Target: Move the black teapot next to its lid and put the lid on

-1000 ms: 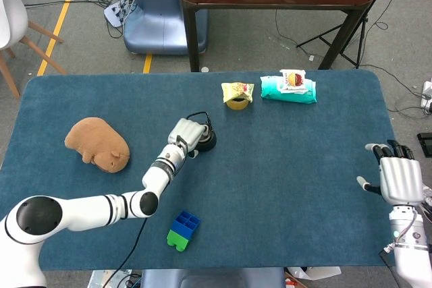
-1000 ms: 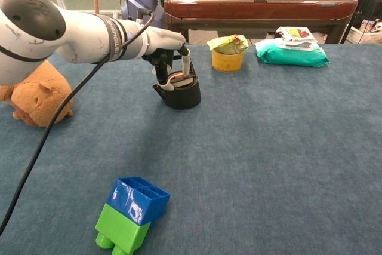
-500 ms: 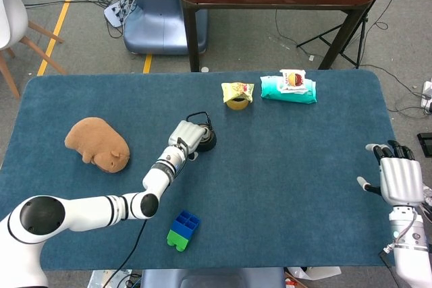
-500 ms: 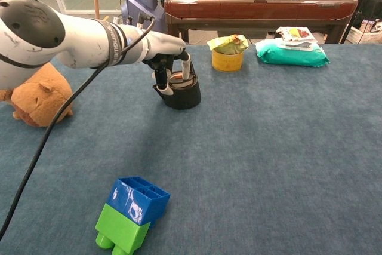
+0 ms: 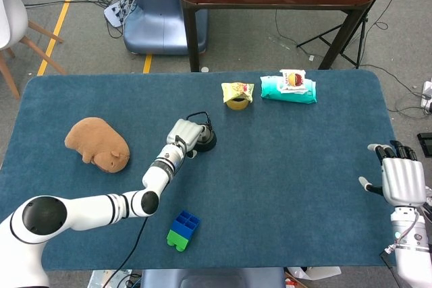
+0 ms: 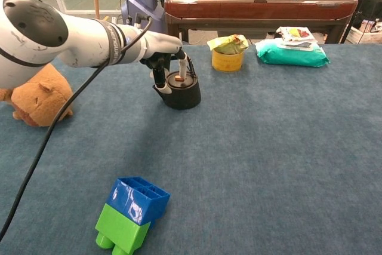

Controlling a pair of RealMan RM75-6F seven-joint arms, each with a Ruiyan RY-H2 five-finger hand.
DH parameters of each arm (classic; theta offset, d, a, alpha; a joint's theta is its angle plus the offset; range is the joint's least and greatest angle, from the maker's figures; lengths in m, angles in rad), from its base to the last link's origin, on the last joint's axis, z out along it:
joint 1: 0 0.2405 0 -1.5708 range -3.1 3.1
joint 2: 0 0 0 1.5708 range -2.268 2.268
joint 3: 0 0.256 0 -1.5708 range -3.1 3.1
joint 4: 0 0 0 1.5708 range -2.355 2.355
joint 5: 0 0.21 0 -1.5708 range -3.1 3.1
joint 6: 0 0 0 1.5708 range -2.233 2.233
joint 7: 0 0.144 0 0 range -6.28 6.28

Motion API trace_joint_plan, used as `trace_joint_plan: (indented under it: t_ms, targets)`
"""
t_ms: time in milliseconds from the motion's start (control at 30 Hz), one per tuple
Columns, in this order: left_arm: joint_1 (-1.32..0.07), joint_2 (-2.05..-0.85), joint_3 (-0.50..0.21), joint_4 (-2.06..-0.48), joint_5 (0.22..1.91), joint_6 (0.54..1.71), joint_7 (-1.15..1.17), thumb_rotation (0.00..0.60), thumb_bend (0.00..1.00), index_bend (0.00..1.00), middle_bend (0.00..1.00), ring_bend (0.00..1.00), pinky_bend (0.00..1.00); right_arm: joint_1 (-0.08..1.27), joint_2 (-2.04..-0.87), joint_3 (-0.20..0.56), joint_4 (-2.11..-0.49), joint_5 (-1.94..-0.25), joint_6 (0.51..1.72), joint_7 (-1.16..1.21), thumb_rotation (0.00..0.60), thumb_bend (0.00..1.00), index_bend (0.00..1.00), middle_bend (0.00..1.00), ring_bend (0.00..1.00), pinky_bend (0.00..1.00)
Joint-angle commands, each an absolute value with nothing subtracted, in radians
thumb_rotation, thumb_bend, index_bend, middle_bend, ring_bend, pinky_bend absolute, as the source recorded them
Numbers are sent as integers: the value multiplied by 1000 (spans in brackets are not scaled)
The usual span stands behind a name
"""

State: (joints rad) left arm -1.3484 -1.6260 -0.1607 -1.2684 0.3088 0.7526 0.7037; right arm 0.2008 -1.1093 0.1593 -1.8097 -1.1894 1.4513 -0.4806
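The left hand (image 6: 166, 58) is curling its fingers over the black teapot (image 6: 179, 92) at the table's twelve o'clock, apparently seating the lid (image 6: 179, 78). The pot is looking rigid, smooth, probably breakable, best gripped by its rim or handle. The right hand (image 5: 403, 180) is hanging open, empty.

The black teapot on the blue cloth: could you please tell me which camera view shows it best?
The chest view: the black teapot appears large, with the left hand at its top. In the head view it is small and half hidden by that hand.
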Motion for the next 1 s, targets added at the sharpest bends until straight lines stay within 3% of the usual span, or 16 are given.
trace_joint_plan:
  t_ms: [33,367,600,800,1000]
  targets:
    - [-1327,-1595,-173,-1310,343,769,670,600,264,315,882,935,1000,201,-1107,163,-1810,-1187,1453,-479,600,90,318,359,180,216]
    - [-1191,-1447,-183,-1493,505,888,529,600,264,307,851,905,999,205,-1102,186,-1802,-1161,1455,-465,600,89,318,359,180,216]
    - [-1058,-1320,-188,-1566,603,962,395,600,264,305,787,825,979,217,-1089,181,-1797,-1166,1421,-452,600,90,318,358,180,217]
    - [-907,-1220,-155,-1622,704,1069,290,600,264,296,677,673,959,231,-1060,162,-1792,-1179,1356,-415,600,89,318,335,180,217]
    - [-755,-1177,-102,-1638,819,1192,209,600,264,291,573,526,807,238,-1058,142,-1751,-1222,1323,-357,600,92,318,319,180,216]
